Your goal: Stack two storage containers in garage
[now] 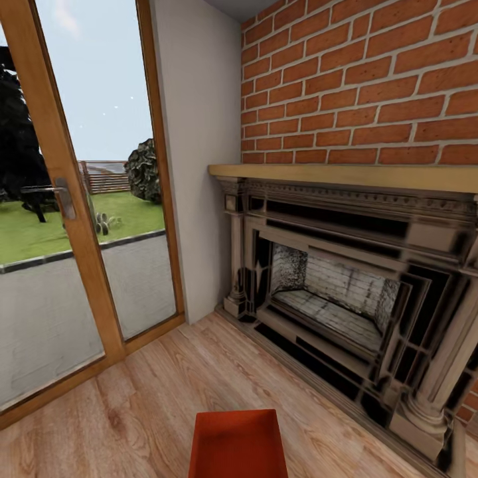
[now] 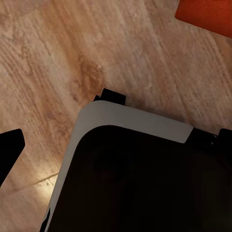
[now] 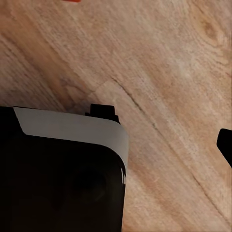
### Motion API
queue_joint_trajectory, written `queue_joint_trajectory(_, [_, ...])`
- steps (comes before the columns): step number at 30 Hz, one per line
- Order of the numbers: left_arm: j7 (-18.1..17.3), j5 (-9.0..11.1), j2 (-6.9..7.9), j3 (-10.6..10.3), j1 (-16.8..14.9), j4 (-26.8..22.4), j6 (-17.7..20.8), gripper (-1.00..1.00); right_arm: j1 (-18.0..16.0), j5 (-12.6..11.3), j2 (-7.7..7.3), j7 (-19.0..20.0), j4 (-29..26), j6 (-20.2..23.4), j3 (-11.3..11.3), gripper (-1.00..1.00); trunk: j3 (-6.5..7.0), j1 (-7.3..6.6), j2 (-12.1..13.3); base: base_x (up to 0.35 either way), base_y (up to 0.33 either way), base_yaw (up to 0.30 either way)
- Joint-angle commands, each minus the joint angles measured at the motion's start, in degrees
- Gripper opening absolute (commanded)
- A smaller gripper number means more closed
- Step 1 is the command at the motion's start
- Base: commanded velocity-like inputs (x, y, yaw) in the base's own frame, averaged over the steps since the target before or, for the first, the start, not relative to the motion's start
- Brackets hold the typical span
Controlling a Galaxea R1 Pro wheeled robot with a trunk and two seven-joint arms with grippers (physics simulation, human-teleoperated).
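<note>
Head view: living room with a light wood plank floor (image 1: pixel 139 405), boards grained and knotted. A dark ornate fireplace (image 1: pixel 345 292) with carved columns and a pale brick-lined firebox stands under a plain wooden mantel (image 1: pixel 345 176) against a red brick wall (image 1: pixel 358 79). Wood-framed glass doors (image 1: pixel 79 219) with a metal handle (image 1: pixel 64 198) give onto paving and lawn. One orange-red storage container (image 1: pixel 239 443), rectangular and low-walled, lies on the planks near the fireplace, at the lower edge of the picture. In the left wrist view a corner of it (image 2: pixel 205 14) shows beside the robot's black, white-edged base (image 2: pixel 135 169). Whether either pincer is open or closed cannot be told.
</note>
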Motion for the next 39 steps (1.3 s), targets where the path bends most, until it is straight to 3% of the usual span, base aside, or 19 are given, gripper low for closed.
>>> queue_joint_trajectory(1, [0.05,0.16,0.01,0.02,0.01,-0.06,-0.07,1.0,-0.07,-0.62,0.04,0.0,0.17,-0.34,0.48,1.0,-0.05,0.0,-0.03,0.0,0.0,0.0])
queue_joint_trajectory(18, [0.05,-0.13,-0.15,-0.67,0.01,-0.06,-0.07,1.0,-0.07,-0.51,-0.07,0.09,0.17,-0.58,0.44,1.0,-1.28,0.0,-0.03,0.0,0.0,0.0])
queue_joint_trajectory(39, [0.05,0.16,-0.68,-0.09,0.01,2.14,-0.08,1.0,-0.07,-0.92,-0.18,0.07,0.17,-0.42,0.28,1.0,-3.18,0.0,-0.03,0.0,-0.031,0.0])
